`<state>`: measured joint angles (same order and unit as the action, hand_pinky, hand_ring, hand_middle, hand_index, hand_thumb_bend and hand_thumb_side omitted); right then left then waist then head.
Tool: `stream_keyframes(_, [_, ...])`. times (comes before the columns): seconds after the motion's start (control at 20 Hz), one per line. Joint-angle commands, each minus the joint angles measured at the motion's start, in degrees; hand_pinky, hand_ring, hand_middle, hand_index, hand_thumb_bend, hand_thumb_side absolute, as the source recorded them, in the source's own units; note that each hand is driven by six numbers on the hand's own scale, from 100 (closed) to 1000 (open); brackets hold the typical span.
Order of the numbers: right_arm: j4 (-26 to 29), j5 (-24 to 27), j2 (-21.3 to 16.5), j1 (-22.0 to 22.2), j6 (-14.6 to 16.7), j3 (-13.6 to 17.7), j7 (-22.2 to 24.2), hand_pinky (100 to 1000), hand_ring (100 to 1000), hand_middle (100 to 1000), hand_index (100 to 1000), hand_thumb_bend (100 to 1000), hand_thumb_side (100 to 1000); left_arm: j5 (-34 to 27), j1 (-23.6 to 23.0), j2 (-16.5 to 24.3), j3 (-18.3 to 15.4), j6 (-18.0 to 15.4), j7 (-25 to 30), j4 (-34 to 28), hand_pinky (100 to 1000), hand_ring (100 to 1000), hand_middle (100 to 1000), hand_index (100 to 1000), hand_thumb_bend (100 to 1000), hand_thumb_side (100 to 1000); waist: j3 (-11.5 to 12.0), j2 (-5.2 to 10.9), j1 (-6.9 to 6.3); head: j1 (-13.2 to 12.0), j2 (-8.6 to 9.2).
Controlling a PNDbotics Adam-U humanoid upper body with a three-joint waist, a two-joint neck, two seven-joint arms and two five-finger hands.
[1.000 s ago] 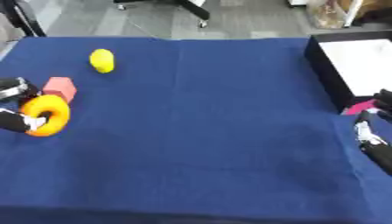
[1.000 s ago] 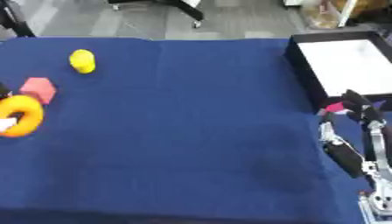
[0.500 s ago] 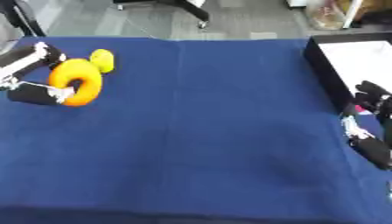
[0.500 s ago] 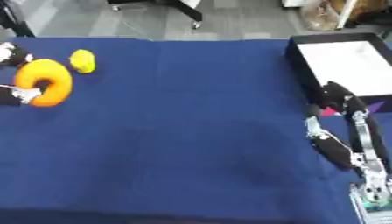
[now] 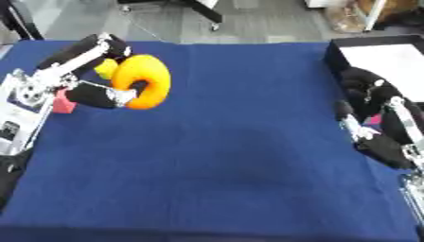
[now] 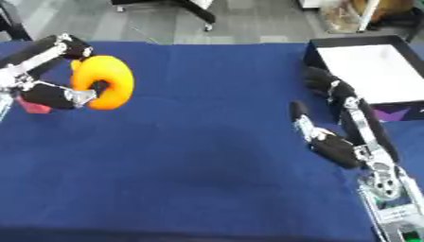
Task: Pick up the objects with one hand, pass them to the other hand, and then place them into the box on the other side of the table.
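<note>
A deep blue cloth covers the tabletop [image 5: 215, 156], and at the upper left of the frame sits an orange-yellow ring [image 5: 142, 88], with a yellow object [image 5: 105, 70] and a pink-red block [image 5: 61, 101] beside it. At the upper right is a black box [image 6: 364, 71] with a white inside. Both robot hands, the left [image 5: 87, 71] and the right [image 6: 335, 127], are black with silver parts.

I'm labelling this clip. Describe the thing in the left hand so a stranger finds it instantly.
On the left side of the blue table, the left hand holds an orange ring upright above the cloth. It alone has a hole; the yellow object and red block behind it are smaller.
</note>
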<state>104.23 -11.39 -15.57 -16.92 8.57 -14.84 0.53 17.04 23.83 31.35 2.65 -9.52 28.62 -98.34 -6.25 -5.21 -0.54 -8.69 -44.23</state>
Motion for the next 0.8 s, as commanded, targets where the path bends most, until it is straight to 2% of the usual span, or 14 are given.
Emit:
stream_keyframes(0.05, [2.13,0.96,-0.61,-1.79,0.36,-1.55,2.29,867,860,832,913,314,505,0.69,1.96,-0.45,0.67,-0.01,-1.00,0.21,578,399,359,540,188,242,0.18,0.87,0.14,0.17,0.11])
stream_keyframes(0.2, [3.05,1.89,-0.53,-2.78,0.59,-2.62,3.87,865,856,826,906,354,502,0.51,2.75,-1.36,1.35,-0.13,-1.41,1.12,578,399,359,539,192,244,0.22,0.81,0.25,-0.04,0.11])
stream_keyframes(0.5, [3.70,2.78,-0.53,-3.23,0.51,-2.91,5.01,865,856,826,906,354,502,0.10,3.19,-1.65,1.76,-0.45,-1.33,1.80,578,399,359,539,192,244,0.23,0.77,0.29,-0.14,0.11])
stream_keyframes(0.55, [3.96,2.95,-0.30,-3.48,0.65,-3.15,5.19,864,853,820,895,388,500,-0.05,3.44,-1.90,2.01,-0.61,-1.18,1.67,579,400,360,540,229,257,0.32,0.85,0.40,-0.04,0.11])
stream_keyframes(0.8, [5.87,6.32,0.80,-8.11,1.09,-7.71,9.05,867,858,826,901,387,504,-3.77,6.52,-3.72,6.54,-2.40,2.52,3.51,582,402,362,542,250,262,0.34,0.58,0.72,-0.05,0.11])
